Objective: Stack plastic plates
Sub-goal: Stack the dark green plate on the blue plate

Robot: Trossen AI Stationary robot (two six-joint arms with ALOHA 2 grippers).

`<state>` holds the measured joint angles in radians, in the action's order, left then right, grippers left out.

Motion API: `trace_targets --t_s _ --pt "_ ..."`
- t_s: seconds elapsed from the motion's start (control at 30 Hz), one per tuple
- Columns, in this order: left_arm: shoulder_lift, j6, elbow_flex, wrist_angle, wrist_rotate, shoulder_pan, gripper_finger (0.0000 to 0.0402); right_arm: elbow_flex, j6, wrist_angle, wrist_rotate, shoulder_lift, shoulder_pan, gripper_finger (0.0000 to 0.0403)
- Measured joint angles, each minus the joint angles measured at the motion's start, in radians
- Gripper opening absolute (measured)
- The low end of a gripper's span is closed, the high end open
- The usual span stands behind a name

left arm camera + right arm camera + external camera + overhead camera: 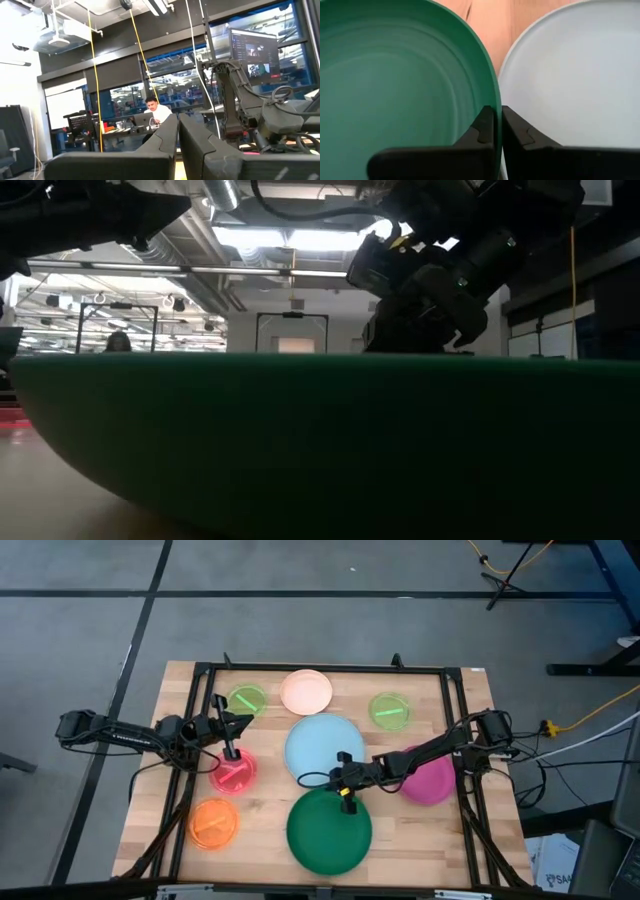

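Note:
The dark green plate (328,835) lies at the table's near middle, and it fills the low view (330,440). My right gripper (347,802) is shut on its far rim. Just beyond it sits the light blue plate (325,747) (575,75). My left gripper (232,752) (178,145) is shut and hangs over the far edge of the pink-red plate (234,774). Flat on the wood lie the orange plate (213,823), the magenta plate (432,780), the peach plate (306,692) and two lime green plates (247,700) (389,711). My right gripper pinches the dark green plate's far rim (494,100), with one finger inside the bowl and one outside. The fingers come from above and lie across the rim. Whether the plate is off the table I cannot tell. My left gripper does not touch the pink-red plate.
A black metal frame (330,668) runs round the tabletop. My right arm reaches over the magenta plate. Bare wood shows at the near right corner (440,840). In the left wrist view a person (157,112) sits at a desk in the room beyond.

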<state>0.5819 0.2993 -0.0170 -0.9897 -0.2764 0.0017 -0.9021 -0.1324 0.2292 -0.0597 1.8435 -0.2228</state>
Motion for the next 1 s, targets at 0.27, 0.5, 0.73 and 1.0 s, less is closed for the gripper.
trace_targets --t_s 0.27,0.5,0.73,1.0 --pt "0.0 0.001 0.0 -0.02 -0.003 0.0 0.0009 -0.005 0.006 -0.013 -0.001 -0.03 0.0 0.0008" --pt "0.0 0.0 0.0 -0.021 -0.002 0.0 0.0009 -0.005 0.008 -0.046 -0.002 -0.107 0.005 0.0003" --pt "0.0 0.0 0.0 -0.021 -0.003 0.0 0.0009 -0.005 0.013 -0.113 -0.019 -0.201 0.035 0.0002" --pt "0.0 0.0 0.0 -0.022 -0.002 0.0 0.0009 -0.005 0.041 -0.136 0.001 -0.278 0.132 0.0002"
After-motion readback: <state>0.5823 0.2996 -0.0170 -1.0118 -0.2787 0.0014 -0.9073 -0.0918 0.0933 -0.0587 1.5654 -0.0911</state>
